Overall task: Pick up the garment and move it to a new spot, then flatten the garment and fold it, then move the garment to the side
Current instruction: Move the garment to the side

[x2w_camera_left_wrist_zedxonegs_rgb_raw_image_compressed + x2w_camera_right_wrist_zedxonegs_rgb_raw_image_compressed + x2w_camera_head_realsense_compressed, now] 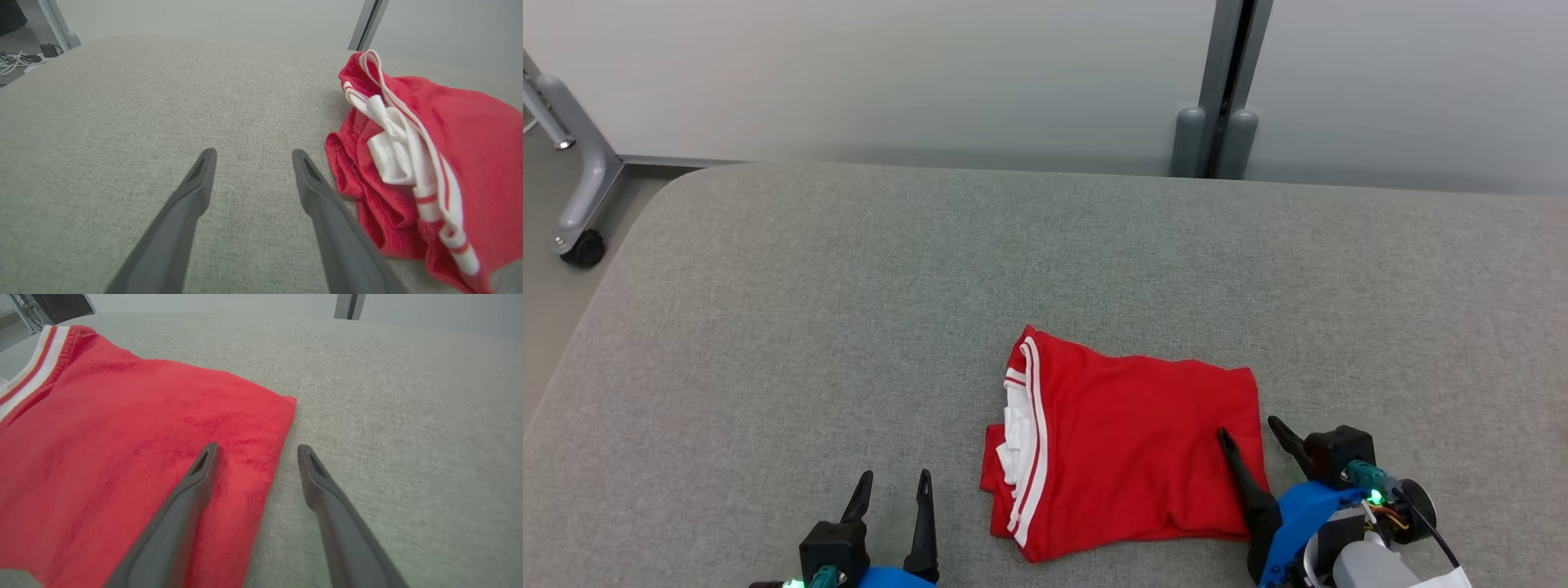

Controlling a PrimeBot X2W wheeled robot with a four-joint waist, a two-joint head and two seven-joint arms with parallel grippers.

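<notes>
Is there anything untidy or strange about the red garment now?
The red garment lies folded on the grey table, but its left end looks untidy: white fabric bulges out of the fold, and the cloth around it is bunched. The right edge lies flat and straight.

**Garment near the front, a gripper at each side**

The garment (1127, 449) lies on the table (849, 269), toward the near edge and a little right of the middle. The left gripper (894, 474) sits to its left, near but apart, both fingers over bare table. The right gripper (1247, 426) straddles the garment's right edge, one finger above the cloth and the other above the table just beside it. Behind the table's far edge, right of centre, stands a post (1223, 90). A wheeled leg (582, 237) stands on the floor off the far left corner.
</notes>
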